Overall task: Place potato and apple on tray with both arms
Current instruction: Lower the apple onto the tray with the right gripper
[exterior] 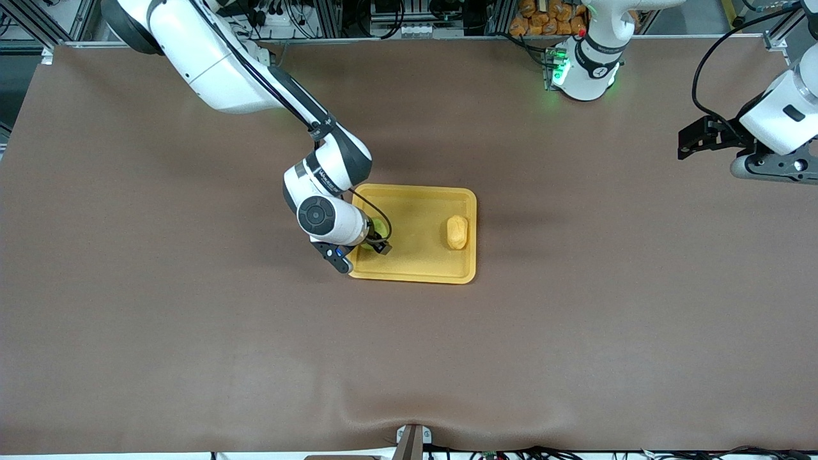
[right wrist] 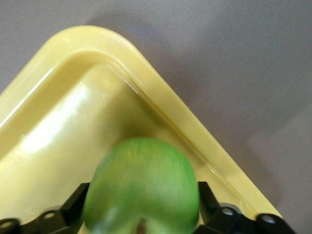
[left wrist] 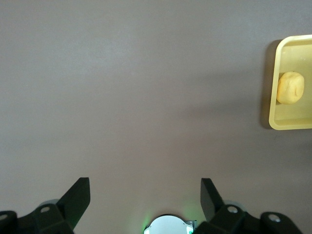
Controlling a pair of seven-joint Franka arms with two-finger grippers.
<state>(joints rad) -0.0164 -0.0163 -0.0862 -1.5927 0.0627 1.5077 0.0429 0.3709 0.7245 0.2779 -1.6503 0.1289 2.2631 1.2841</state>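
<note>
Both fruits are already inside the tray (exterior: 415, 271): the potato (exterior: 457, 231) lies at the end toward the left arm, the apple (right wrist: 141, 187) at the end toward the right arm. The right gripper (exterior: 377, 241) has the apple between its fingers (right wrist: 208, 201); whether they grip or have released, I cannot tell. The left gripper (left wrist: 145, 200) waits open over bare table, so I judge only withdrawing remains.

Even overhead light casts soft shadows; the apple (right wrist: 141, 187) is motion-blurred in the right wrist view.

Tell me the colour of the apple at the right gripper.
Bright green apple; the right wrist view shows it best.
</note>
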